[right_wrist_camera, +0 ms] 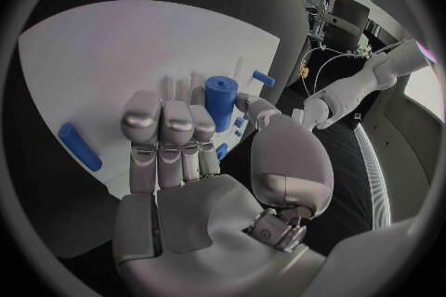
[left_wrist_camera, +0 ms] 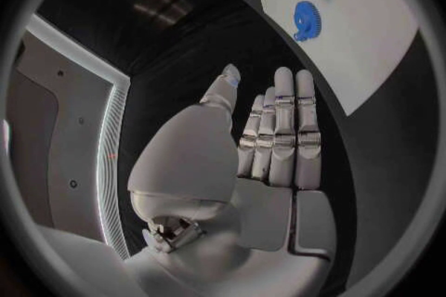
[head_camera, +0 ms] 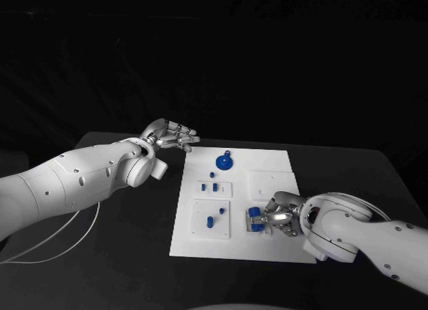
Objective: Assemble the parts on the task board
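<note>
While the left hand (head_camera: pixel 173 136) hovers empty, fingers straight, at upper left, the right hand (head_camera: pixel 277 216) pinches a blue cylinder lying on its side over the board (head_camera: pixel 270 161), lower right.

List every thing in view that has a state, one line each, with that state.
left robot hand: open, fingers straight, holding nothing, off the board's far left corner.
right robot hand: over the board's near right part, at a blue cylinder; grip cannot be told.
blue cylinder: lying on its side by the right fingers.
blue gear: lying flat on the board's far end.
blue peg: lying flat on the board.
task board: flat on the table.
</note>
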You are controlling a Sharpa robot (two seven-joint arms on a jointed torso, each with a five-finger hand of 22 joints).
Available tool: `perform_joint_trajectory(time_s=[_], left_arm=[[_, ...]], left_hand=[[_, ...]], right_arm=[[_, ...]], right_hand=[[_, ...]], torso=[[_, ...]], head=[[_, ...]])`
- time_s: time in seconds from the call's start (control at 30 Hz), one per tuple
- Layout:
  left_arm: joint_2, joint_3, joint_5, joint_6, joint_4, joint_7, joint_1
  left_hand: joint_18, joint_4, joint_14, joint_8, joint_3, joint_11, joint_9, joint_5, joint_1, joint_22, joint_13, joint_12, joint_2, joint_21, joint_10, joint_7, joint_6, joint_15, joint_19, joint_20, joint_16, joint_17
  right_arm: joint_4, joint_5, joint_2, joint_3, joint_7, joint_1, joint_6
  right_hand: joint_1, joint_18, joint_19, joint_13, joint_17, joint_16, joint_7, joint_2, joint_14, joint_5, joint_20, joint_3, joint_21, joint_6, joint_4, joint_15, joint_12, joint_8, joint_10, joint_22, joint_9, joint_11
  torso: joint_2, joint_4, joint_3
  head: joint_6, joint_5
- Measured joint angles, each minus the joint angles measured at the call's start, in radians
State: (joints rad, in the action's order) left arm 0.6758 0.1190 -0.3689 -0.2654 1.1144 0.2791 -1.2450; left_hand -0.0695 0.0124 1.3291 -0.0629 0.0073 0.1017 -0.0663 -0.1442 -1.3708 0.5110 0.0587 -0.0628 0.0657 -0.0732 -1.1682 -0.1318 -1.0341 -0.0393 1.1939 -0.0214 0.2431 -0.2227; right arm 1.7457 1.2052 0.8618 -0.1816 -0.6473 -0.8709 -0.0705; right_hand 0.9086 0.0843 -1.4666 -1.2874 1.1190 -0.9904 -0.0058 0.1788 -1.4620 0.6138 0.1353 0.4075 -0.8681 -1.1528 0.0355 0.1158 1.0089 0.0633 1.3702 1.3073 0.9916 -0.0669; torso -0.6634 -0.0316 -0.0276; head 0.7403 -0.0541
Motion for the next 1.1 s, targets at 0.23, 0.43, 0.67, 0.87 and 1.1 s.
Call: perform_joint_trajectory(time_s=[0.23, 0.43, 0.67, 0.87, 1.1], left_arm=[[0.001, 0.0, 0.0, 0.0, -0.001, -0.001, 0.0], [0.001, 0.0, -0.001, 0.001, -0.001, -0.001, 0.0], [0.001, 0.0, -0.002, 0.001, 0.0, -0.003, 0.0], [0.001, 0.0, -0.003, 0.001, 0.0, -0.004, 0.0], [0.002, 0.0, -0.003, 0.001, 0.001, -0.006, 0.0]], left_hand=[[0.0, 0.0, 0.0, 0.0, 0.0, 0.0, 0.0, 0.0, 0.0, -0.002, 0.0, 0.0, 0.0, 0.0, 0.0, 0.0, 0.0, 0.0, 0.0, 0.0, 0.0, 0.0], [0.0, 0.0, 0.0, 0.0, 0.0, 0.0, 0.0, 0.0, 0.0, -0.003, 0.0, 0.0, 0.0, 0.0, 0.0, 0.0, 0.0, 0.0, 0.0, 0.0, 0.0, 0.0], [0.0, 0.003, 0.0, 0.0, -0.003, 0.0, 0.0, 0.0, 0.004, -0.004, 0.0, 0.0, -0.004, 0.0, 0.0, 0.0, 0.0, 0.0, 0.0, 0.0, 0.0, 0.0], [0.0, 0.003, 0.0, 0.0, -0.003, 0.0, 0.0, 0.0, 0.004, -0.005, 0.0, 0.0, -0.004, 0.0, 0.0, 0.0, 0.0, 0.0, 0.0, 0.0, 0.0, 0.0], [0.0, 0.005, 0.0, 0.0, -0.005, 0.0, 0.0, 0.0, 0.004, -0.008, 0.0, 0.0, -0.004, 0.0, 0.0, 0.0, 0.0, 0.0, 0.0, 0.0, 0.0, 0.0]], right_arm=[[-0.005, 0.006, -0.005, 0.0, -0.001, 0.0, 0.002], [-0.015, 0.016, -0.014, 0.001, -0.002, -0.002, 0.002], [-0.019, 0.028, -0.02, 0.001, -0.002, -0.003, 0.001], [-0.023, 0.035, -0.023, 0.002, -0.002, -0.004, -0.002], [-0.027, 0.04, -0.024, 0.004, -0.002, -0.003, -0.005]], right_hand=[[0.0, 0.0, 0.0, 0.001, 0.0, 0.003, 0.0, 0.0, 0.0, 0.0, 0.0, 0.0, 0.0, 0.0, 0.0, 0.0, 0.0, 0.004, -0.003, 0.0, -0.003, -0.003], [0.006, 0.0, 0.0, 0.005, -0.003, 0.008, 0.001, -0.005, 0.0, -0.126, 0.0, -0.003, 0.006, -0.001, -0.003, 0.0, -0.004, 0.005, -0.003, 0.0, -0.011, -0.003], [0.029, 0.0, 0.0, 0.009, -0.005, 0.012, 0.002, 0.011, 0.0, -0.247, 0.0, 0.02, 0.011, -0.002, 0.0, 0.0, -0.009, 0.004, -0.002, 0.0, -0.014, -0.002], [0.053, 0.0, 0.0, 0.014, -0.006, 0.016, 0.006, 0.025, 0.001, -0.506, 0.0, 0.025, 0.015, -0.01, 0.063, -0.001, -0.009, 0.004, -0.005, 0.0, -0.014, 0.003], [0.05, 0.0, 0.0, 0.017, -0.004, 0.016, 0.014, 0.061, 0.001, -0.563, 0.0, -0.058, 0.016, -0.004, 0.161, -0.001, -0.016, -0.002, -0.007, 0.001, -0.03, 0.004]], torso=[[0.0, -0.0003, -0.0003], [0.0, -0.0005, -0.0003], [0.0, -0.0004, -0.0003], [0.0, 0.0005, -0.0002], [0.0, 0.0009, 0.0004]], head=[[0.001, -0.001], [0.002, -0.002], [0.006, -0.005], [0.005, -0.005], [-0.001, -0.002]])
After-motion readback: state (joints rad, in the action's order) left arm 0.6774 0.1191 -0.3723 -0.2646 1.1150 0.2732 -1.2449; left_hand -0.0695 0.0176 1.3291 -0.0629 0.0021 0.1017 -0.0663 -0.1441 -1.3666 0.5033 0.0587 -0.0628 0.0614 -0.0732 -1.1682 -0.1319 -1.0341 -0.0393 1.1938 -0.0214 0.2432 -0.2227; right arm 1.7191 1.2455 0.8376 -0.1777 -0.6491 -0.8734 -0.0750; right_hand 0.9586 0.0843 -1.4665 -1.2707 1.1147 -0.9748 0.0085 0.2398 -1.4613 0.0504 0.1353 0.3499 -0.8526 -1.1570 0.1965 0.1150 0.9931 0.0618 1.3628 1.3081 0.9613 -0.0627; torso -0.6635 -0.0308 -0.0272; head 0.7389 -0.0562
